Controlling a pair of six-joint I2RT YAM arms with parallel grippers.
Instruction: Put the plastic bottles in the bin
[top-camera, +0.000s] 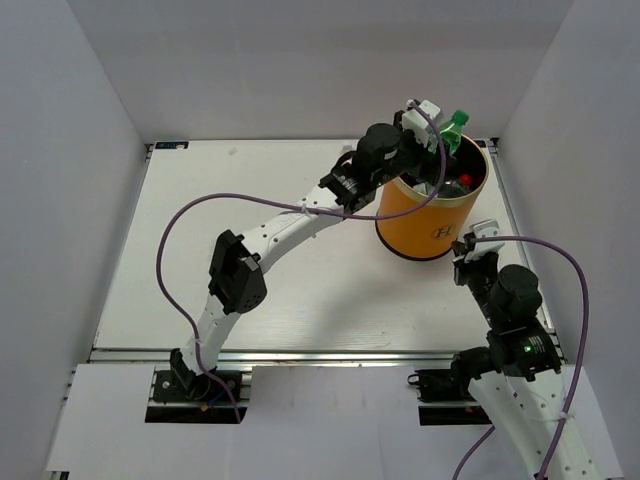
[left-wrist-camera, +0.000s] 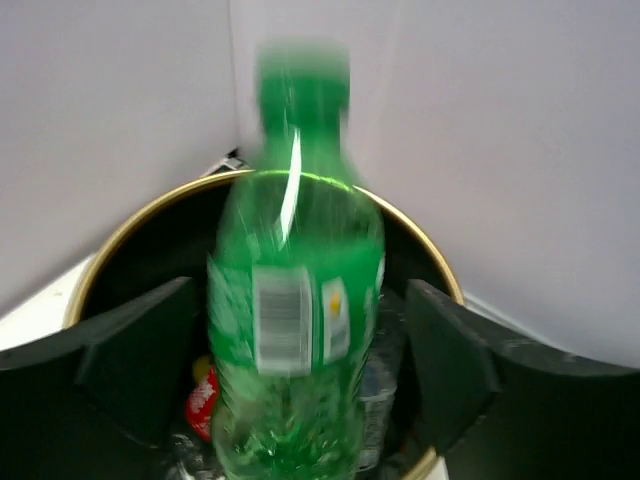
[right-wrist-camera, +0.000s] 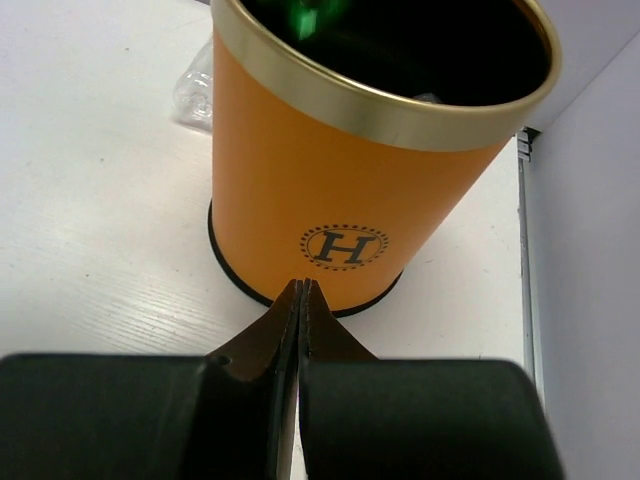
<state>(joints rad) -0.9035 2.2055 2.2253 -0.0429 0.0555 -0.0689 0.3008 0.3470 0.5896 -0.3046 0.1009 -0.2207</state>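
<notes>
Green bottle (left-wrist-camera: 295, 330) juts from bin (top-camera: 420, 228) mouth; left arm (top-camera: 290, 225) overhangs rim.

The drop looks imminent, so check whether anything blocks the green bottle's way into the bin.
Nothing visible does. The green bottle is upright at the open mouth of the bin, between the spread fingers of the left tool; only other bottles and a red item lie below it inside.

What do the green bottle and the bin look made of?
Green bottle: translucent green plastic, glossy; light passes through it, and a barcode label wraps it. Bin: smooth matte orange wall, perhaps coated card or plastic; rim looks like brushed pale-gold metal, by its soft sheen.
</notes>
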